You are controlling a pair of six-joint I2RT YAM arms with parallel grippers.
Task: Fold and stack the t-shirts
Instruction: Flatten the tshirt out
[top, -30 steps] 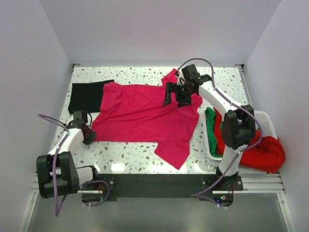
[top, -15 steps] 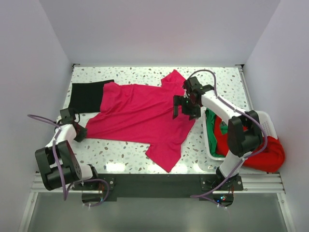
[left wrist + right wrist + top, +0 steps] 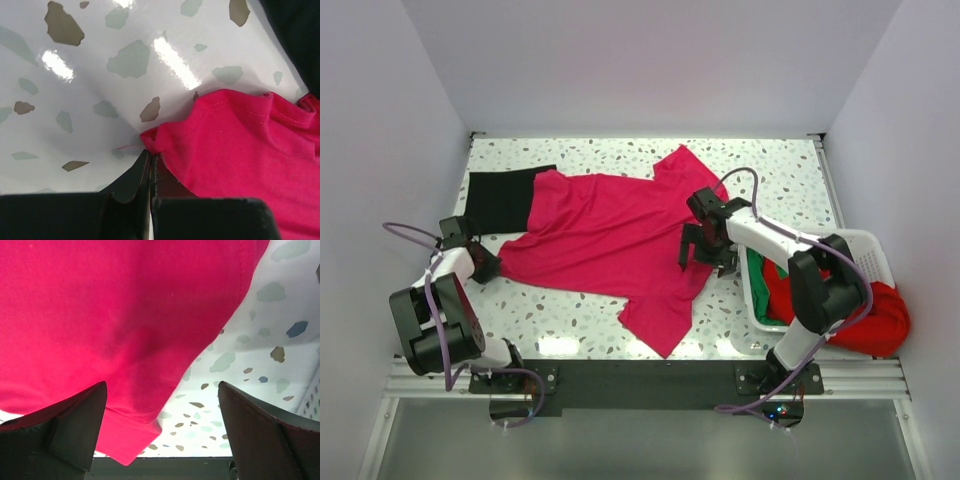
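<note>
Pink t-shirt (image 3: pixel 240 150) corner in left gripper (image 3: pixel 150 159): wrist-view only.

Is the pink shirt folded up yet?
No, spread out. The pink shirt lies open across the table, both sleeves sticking out.

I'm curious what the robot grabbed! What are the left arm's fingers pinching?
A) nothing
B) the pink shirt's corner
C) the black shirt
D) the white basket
B: the left wrist view shows the left arm's fingers shut on a corner of the pink t-shirt.
</note>
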